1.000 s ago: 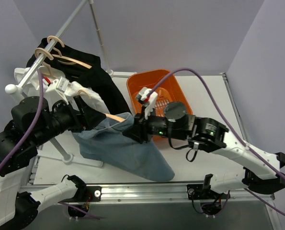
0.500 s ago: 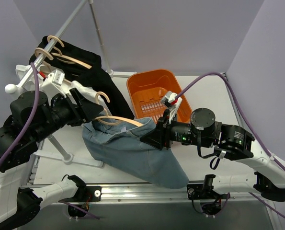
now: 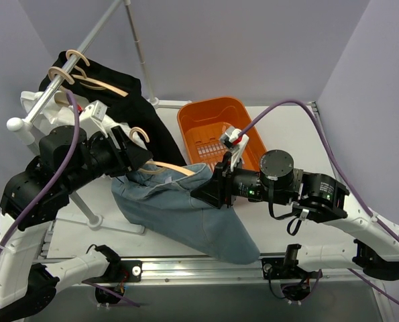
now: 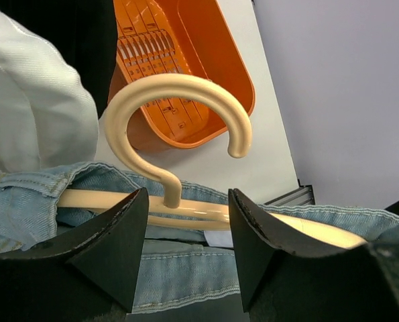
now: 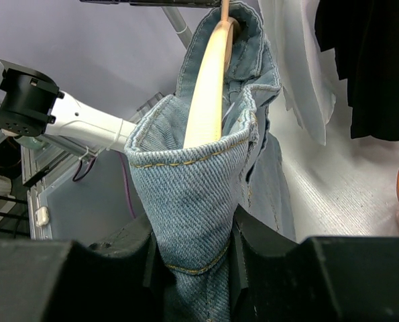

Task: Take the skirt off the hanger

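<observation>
A blue denim skirt (image 3: 186,211) hangs on a cream wooden hanger (image 3: 167,168), held in the air off the rail. My right gripper (image 3: 209,194) is shut on the waistband's right end, and the denim (image 5: 199,194) is pinched between its black fingers (image 5: 263,248). The hanger's arm (image 5: 209,80) still sits inside that waistband. My left gripper (image 3: 142,155) is at the hanger's neck. In the left wrist view its jaws (image 4: 188,221) stand apart on either side of the neck below the hook (image 4: 179,121), with the bar across the gap and denim (image 4: 179,268) beneath.
An orange basket (image 3: 216,121) sits on the table behind the skirt. Black garments (image 3: 119,94) and a white one (image 3: 125,134) hang from other wooden hangers on the metal rail (image 3: 85,54) at the back left. The rack's foot (image 3: 95,218) stands under the skirt's left side.
The right gripper has drawn the waistband to the right, stretching the skirt along the hanger. The left gripper has moved in around the hook's neck and its jaws have narrowed.
</observation>
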